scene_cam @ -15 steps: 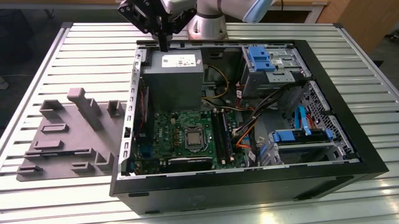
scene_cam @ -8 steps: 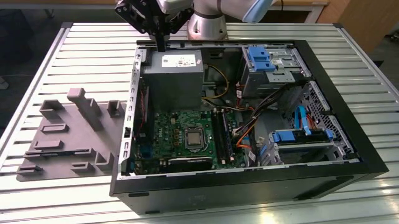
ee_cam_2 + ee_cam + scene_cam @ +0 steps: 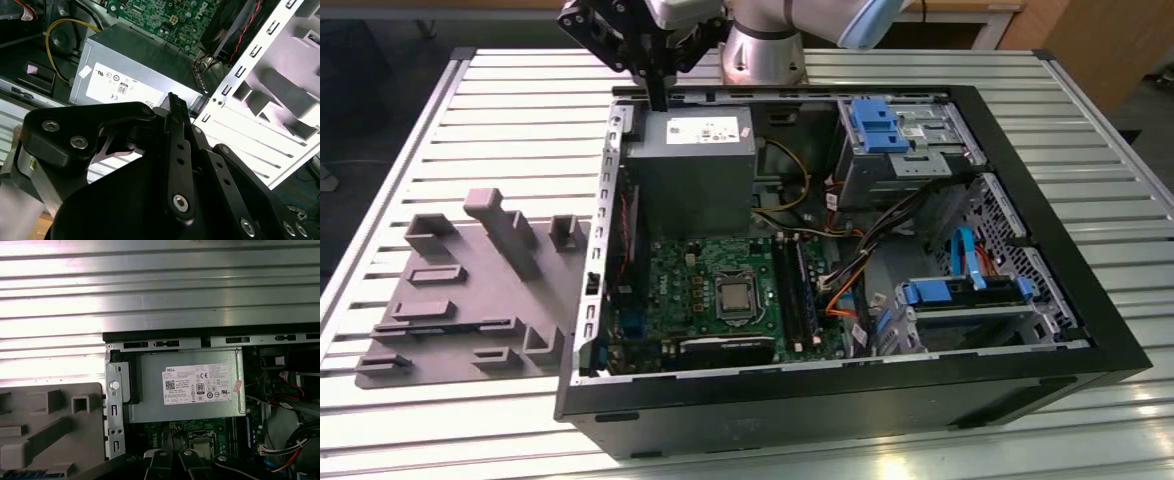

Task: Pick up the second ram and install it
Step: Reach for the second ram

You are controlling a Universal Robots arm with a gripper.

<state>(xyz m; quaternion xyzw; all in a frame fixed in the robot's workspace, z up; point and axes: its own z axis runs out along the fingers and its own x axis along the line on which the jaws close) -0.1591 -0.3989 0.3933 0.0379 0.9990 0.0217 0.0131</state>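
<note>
My gripper (image 3: 658, 98) hangs above the far rim of the open computer case (image 3: 1067, 330), just over the grey power supply (image 3: 691, 160). Its fingers are pressed together with nothing between them, as the second wrist view confirms for the gripper (image 3: 173, 101). The grey holder tray (image 3: 467, 290) lies on the table at the exterior view's left, well away from the gripper. In the first wrist view a dark blue strip, seemingly the second ram (image 3: 30, 474), lies on the tray (image 3: 55, 440). The green motherboard (image 3: 707, 290) carries long black slots (image 3: 797, 290).
Blue drive cages (image 3: 881, 125) and bundles of orange and yellow cables (image 3: 847, 280) crowd the case on the exterior view's right. The tray has upright posts (image 3: 496, 215). The arm's base (image 3: 761, 50) stands behind the case on the slatted metal table (image 3: 520, 120).
</note>
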